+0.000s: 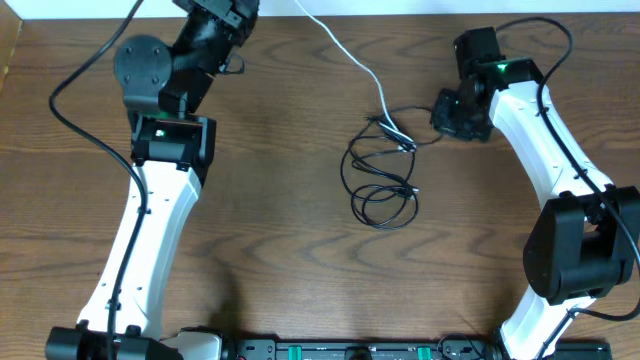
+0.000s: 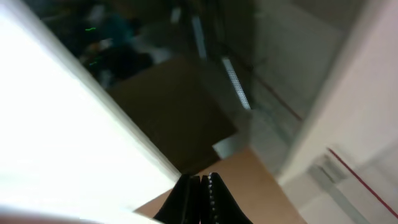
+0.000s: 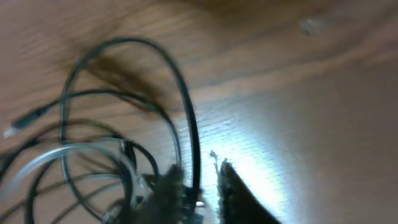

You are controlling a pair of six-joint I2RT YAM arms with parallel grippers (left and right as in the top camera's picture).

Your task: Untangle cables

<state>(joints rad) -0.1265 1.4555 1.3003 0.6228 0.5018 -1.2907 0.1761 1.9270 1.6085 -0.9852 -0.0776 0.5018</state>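
Observation:
The cables lie tangled at mid-table. A white cable runs from the far edge down into the knot, where black cable forms overlapping loops. My right gripper sits low at the knot's right side. In the right wrist view, my right gripper has its jaws apart, with a strand of black cable passing between them and the white cable curving to its left. My left gripper is raised at the far left edge. My left gripper is shut on the white cable.
A small plug end lies at the left of the loops. The table's far edge runs well behind the knot. A black bar with green lights lines the front edge between the two arm bases.

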